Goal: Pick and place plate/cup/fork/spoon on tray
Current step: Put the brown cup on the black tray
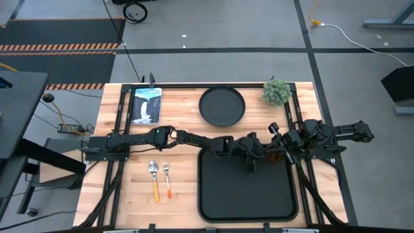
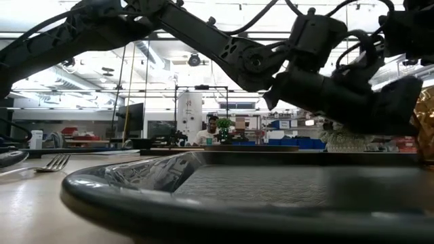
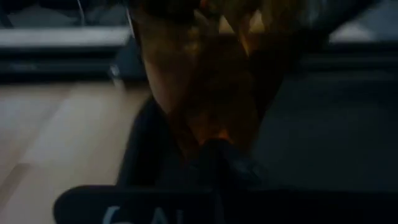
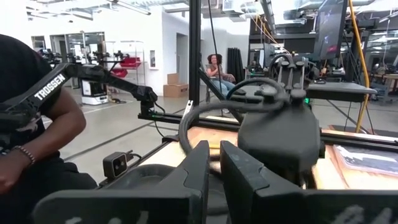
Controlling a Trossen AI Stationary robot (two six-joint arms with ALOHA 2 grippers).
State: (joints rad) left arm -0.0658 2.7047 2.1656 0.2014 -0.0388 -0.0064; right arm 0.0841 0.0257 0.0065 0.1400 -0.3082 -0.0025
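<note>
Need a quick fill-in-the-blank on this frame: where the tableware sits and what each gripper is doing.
1. The plate lies on the bare table, not on the ____.
2. The left gripper is shut on the ____.
3. The spoon and fork lie side by side, with the ____ nearer the tray.
4. The right gripper, by the table's right edge, holds ____.

Missing words: tray; cup; fork; nothing

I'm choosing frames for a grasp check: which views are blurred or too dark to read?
Left wrist view: the cup fills the frame, soft and dim, an amber blur over the tray. Low view: the tray rim in front is out of focus, and the arms are backlit silhouettes. High view: evenly lit and sharp. Right wrist view: the right gripper is near and dark.
</note>
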